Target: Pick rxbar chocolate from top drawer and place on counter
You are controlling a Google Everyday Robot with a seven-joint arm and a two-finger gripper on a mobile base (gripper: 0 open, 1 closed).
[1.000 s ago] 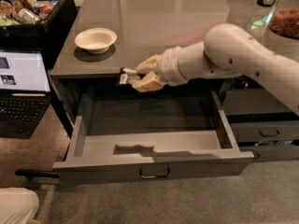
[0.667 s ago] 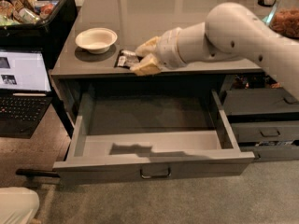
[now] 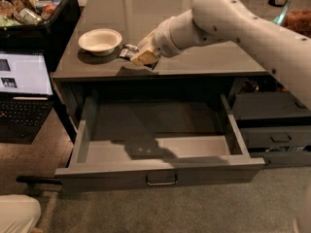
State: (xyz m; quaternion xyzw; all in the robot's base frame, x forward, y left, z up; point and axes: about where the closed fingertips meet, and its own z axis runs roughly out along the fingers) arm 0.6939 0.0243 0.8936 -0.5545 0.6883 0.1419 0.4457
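The top drawer (image 3: pixel 160 171) stands pulled wide open below the counter, its inside bare, with a silver handle on its front. My gripper (image 3: pixel 141 54) is over the front part of the counter (image 3: pixel 194 62), just right of a white bowl. It is shut on the rxbar chocolate (image 3: pixel 128 51), a small black bar that sticks out to the left of the fingers, just above the counter surface.
A white bowl (image 3: pixel 99 41) sits on the counter left of the gripper. A black bin of snack packets (image 3: pixel 29 8) stands at the far left, with a laptop (image 3: pixel 22 96) below it. Narrower closed drawers (image 3: pixel 274 135) are at the right.
My gripper has risen from the drawer's mouth and moved back over the counter with the bar in it, ending beside the white bowl.
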